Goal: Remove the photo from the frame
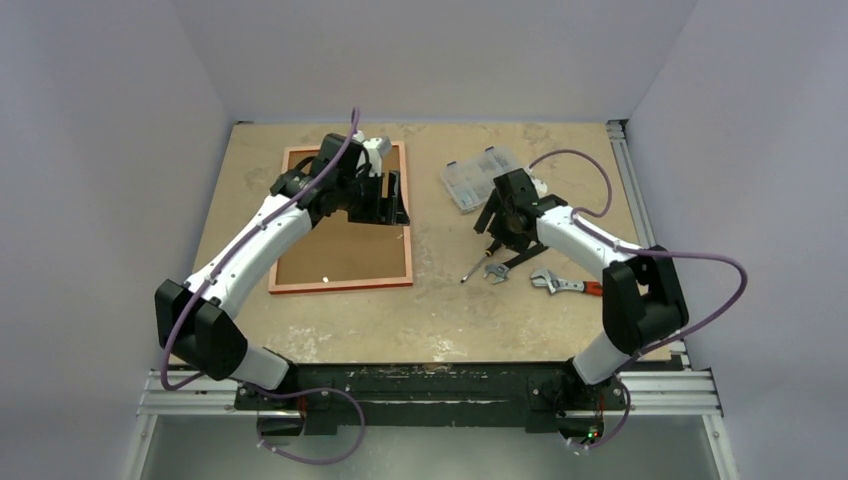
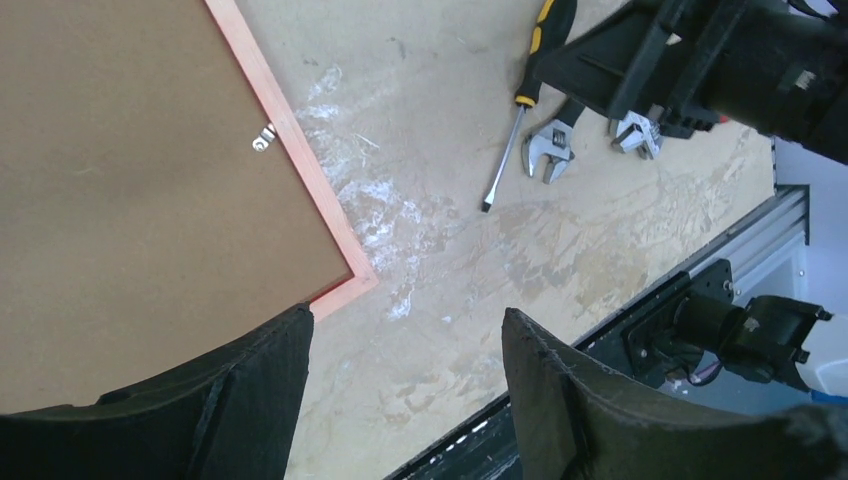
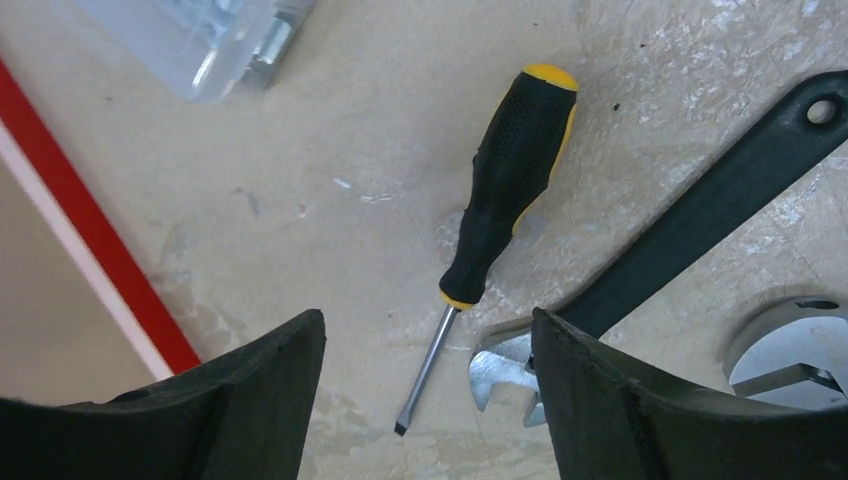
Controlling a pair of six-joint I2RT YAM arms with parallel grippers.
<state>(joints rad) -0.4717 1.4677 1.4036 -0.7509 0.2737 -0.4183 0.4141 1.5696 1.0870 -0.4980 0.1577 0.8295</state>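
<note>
Because the photo (image 1: 338, 250) sits inside the frame (image 1: 340, 286) with only its brown board back showing, the task looks barely begun: nothing has been lifted out, and the removal itself is left to do. The board lies flat and flush within the thin rails, filling them edge to edge, plain and unmarked; its printed side faces the table and cannot be seen. Along the right rail a small metal tab (image 2: 264, 137) lies across the seam onto the board, and I judge that such tabs have to be turned aside or pried before the board comes free. How many there are, and whether any is already loosened, the pictures do not tell. The frame shows pale orange from behind and bright red along its outer edge in the right wrist view. It lies on the left half of the table (image 1: 450, 320), square to the edges.

Above the frame's far right part hangs the left gripper (image 2: 405, 318), its fingers spread with nothing between them, not touching board or rail. The right gripper (image 3: 428, 315) is well apart from the frame, over the tools, jaws likewise spread and empty. Just below it lies a screwdriver (image 3: 510, 180) with a black and yellow handle, next to an adjustable wrench (image 2: 548, 150); another wrench (image 1: 560, 284) lies further right. A clear plastic box (image 1: 475, 178) sits beyond them, toward the far edge.
</note>
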